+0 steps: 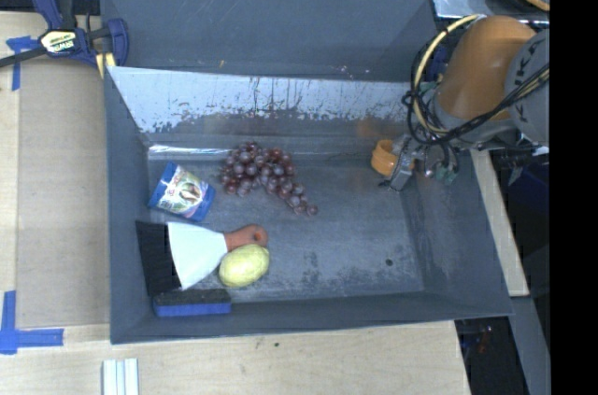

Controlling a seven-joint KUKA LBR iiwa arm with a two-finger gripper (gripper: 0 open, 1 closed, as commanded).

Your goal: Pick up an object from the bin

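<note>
Gripper: the gripper (404, 173) hangs low at the right end of the bin (280, 38), close to where the floor meets the right wall.
Jaws: dark and crowded by cables (422, 99); I cannot tell whether they are apart or together.
Arm: its orange cover (481, 66) bulges over the bin's right rim, and the arm is cut off at the picture's right side.
Nearest thing: a small orange lump (382, 159) sits just left of the gripper tip, touching it or nearly so.
Hard to make out: whether the lump rests on the floor, is gripped, or belongs to the wrist cannot be told.
Grapes: a bunch of dark purple grapes (264, 173) lies mid-floor towards the back, well apart from the gripper.
Cup: a blue and white cup (181, 193) lies on its side left of the grapes, near the left wall.
Front-left heap: a black block (153, 255), a white wedge (193, 255), a yellow-green round fruit (244, 266) and a blue bar (192, 303) crowd together.
Half hidden: a reddish-orange piece (249, 236) peeks out behind the fruit; its shape is unclear.
Edges: the blue bar lies along the front wall and the black block stands near the left wall.
Open room: the bare floor (374, 234) spreads from the grapes to the right wall and forward to the front wall.
</note>
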